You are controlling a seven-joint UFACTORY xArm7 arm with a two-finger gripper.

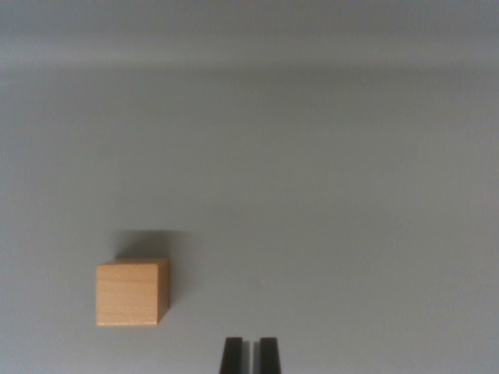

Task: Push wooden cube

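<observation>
Wrist view: we see the wooden cube (131, 294) resting on the plain grey worktop (327, 179), low in the wrist view's left half. Our gripper (249, 356) shows at the bottom edge, its dark jaws nearly together, holding nothing, apart from the cube.

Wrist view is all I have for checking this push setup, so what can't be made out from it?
- Gripper: only the two dark fingertips show; the bottom edge cuts off the rest.
- Wooden cube: its near, underside and wrist view's left faces are turned away from the camera.
- Grey surface: the far part blurs into soft bands, so its edge is unclear.
</observation>
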